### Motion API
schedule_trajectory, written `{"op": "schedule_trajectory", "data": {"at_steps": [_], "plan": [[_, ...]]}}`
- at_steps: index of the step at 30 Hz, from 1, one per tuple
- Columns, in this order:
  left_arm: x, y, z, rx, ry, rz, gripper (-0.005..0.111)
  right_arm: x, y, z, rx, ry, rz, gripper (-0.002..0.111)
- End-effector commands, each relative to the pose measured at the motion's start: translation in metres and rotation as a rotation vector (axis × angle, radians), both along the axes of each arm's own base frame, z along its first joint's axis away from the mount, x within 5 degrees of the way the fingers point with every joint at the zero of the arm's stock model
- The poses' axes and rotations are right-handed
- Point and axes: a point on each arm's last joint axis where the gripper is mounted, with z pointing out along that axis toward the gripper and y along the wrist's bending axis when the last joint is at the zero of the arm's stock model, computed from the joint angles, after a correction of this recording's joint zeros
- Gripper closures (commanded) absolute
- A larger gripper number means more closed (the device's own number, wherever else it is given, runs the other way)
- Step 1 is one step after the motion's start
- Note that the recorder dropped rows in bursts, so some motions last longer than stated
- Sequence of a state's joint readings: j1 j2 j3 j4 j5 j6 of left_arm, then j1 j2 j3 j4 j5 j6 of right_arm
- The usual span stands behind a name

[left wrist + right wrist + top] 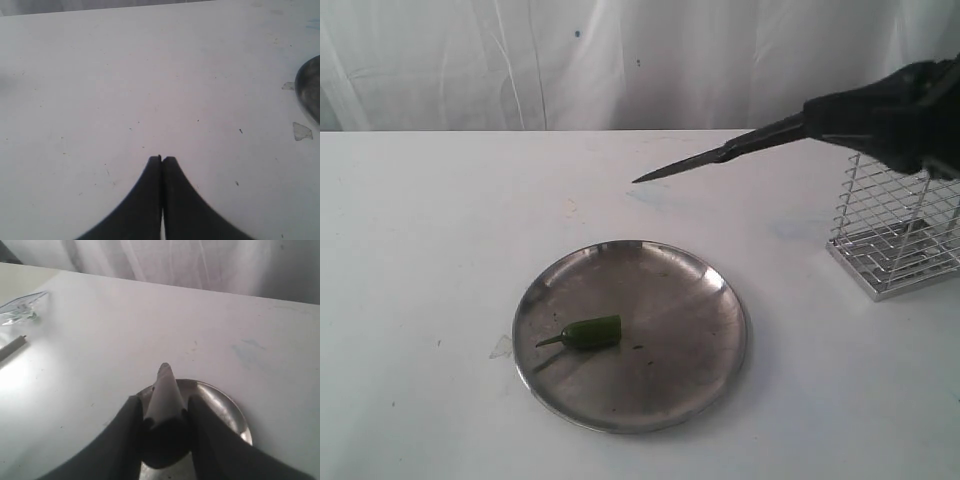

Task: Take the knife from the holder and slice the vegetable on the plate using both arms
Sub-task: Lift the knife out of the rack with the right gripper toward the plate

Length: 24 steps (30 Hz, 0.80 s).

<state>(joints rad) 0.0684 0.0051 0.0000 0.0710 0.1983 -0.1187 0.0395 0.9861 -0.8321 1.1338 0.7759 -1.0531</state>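
The right fingers (207,440) are clamped on the black handle of the knife (720,157), one finger on each side. The knife is held in the air above the bench (440,250), clear of the holder (895,235). Its dark blade points left and slightly downward, with the tip over bare bench beyond the far rim of the plate (705,335). The holder stands on the bench at the right, well apart from the plate, and the right arm (900,115) hides its top. The vegetable (592,332) lies on the left part of the plate, stem to the left; its right end looks blunt, though the view is too soft to be sure. The left fingers (145,200) are pressed together on nothing, over bare bench left of the plate.
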Motion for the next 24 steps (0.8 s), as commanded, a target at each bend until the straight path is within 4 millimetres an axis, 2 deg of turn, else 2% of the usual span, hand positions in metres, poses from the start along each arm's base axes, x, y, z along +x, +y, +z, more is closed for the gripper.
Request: {"op": "schedule_trajectory", "data": {"at_steps": [1, 6, 11, 20, 24], "plan": [[0.0, 0.0, 0.001, -0.006, -0.009, 0.001, 0.107, -0.008, 0.008, -0.017, -0.002, -0.122, 0.144, 0.108], [0.0, 0.0, 0.001, -0.006, -0.009, 0.001, 0.107, -0.024, 0.019, -0.027, 0.009, -0.232, 0.361, 0.108], [0.0, -0.001, 0.001, -0.006, -0.009, -0.021, 0.107, -0.028, 0.02, -0.039, 0.013, -0.261, 0.393, 0.108], [0.0, -0.002, 0.001, -0.007, -0.009, -0.043, 0.107, -0.025, 0.016, -0.058, 0.024, -0.241, 0.291, 0.108], [0.0, -0.002, 0.001, -0.007, -0.009, -0.043, 0.107, -0.024, 0.011, -0.078, 0.027, -0.206, 0.183, 0.108]]}}
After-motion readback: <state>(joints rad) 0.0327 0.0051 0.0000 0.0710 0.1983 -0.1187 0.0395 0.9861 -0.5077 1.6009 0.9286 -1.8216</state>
